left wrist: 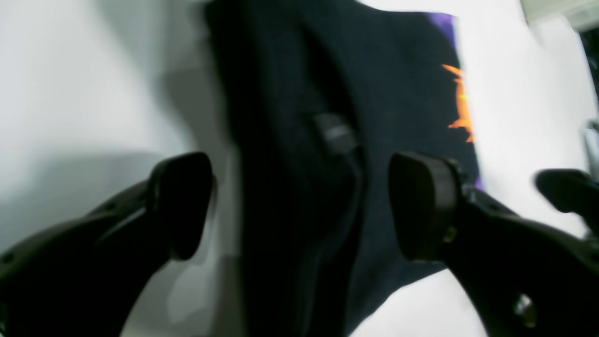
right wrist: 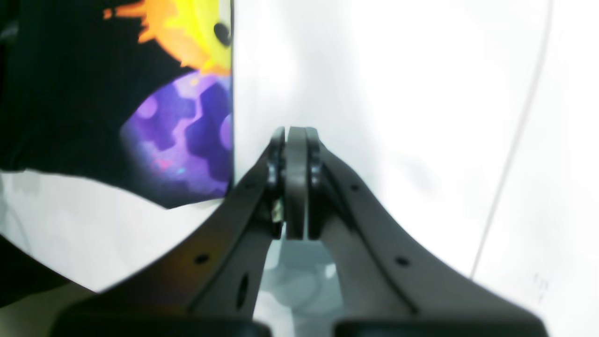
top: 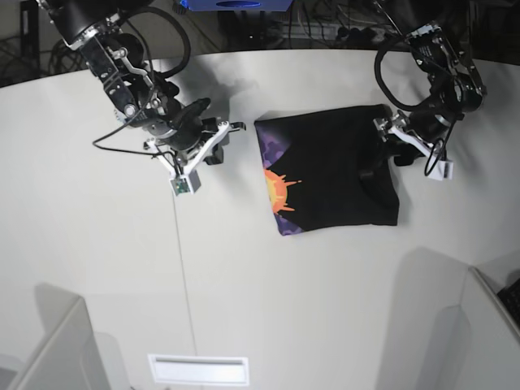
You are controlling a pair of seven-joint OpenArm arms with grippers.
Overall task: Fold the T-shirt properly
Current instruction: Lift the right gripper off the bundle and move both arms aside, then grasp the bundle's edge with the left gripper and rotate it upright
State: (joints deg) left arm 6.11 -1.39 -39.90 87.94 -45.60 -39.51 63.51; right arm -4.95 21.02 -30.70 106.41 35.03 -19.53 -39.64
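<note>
The folded T-shirt (top: 333,171) is lying on the table (top: 244,284). The left gripper (left wrist: 299,206) is being held wide open above it, gripping nothing. The right gripper (right wrist: 295,182) is being kept shut and empty.

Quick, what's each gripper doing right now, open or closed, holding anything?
Left gripper: open above the T-shirt, holding nothing.
Right gripper: closed, empty, beside the shirt over the table.

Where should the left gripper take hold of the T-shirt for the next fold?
Probably the plain black edge of the T-shirt nearest the open left gripper, approached from above. That side lies flat on the table right beneath the jaws, opposite the printed edge.
</note>
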